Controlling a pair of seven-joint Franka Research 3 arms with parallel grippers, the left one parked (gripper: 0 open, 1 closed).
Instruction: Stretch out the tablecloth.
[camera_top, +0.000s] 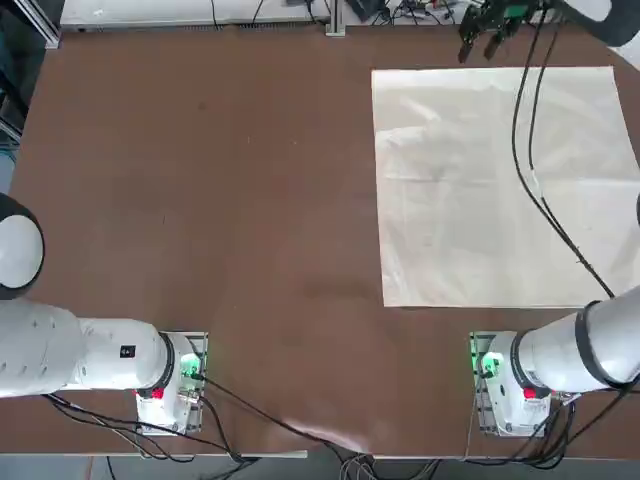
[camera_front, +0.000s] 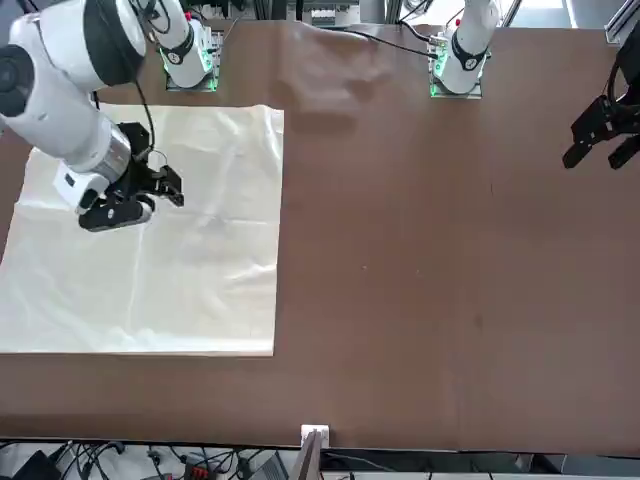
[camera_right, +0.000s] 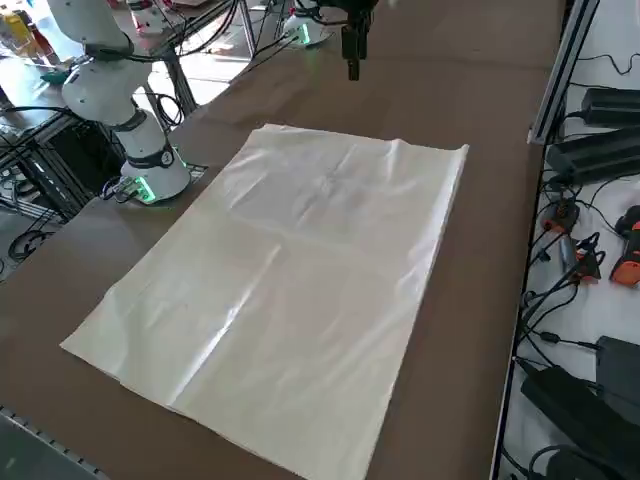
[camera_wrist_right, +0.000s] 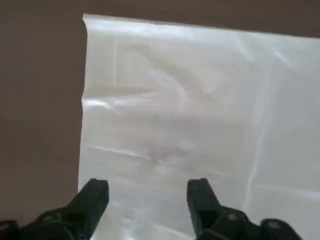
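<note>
Hovering open and empty, right tool (camera_wrist_right: 148, 182) is high on the far side, tablecloth (camera_top: 440, 210) on desk (camera_top: 220, 200) right; probably light, limp, slippery, best pinched at corners.

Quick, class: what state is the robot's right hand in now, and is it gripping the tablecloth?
Right hand: open, its two fingers well apart, holding nothing; raised above the table, with the tablecloth lying ungripped beneath.
</note>
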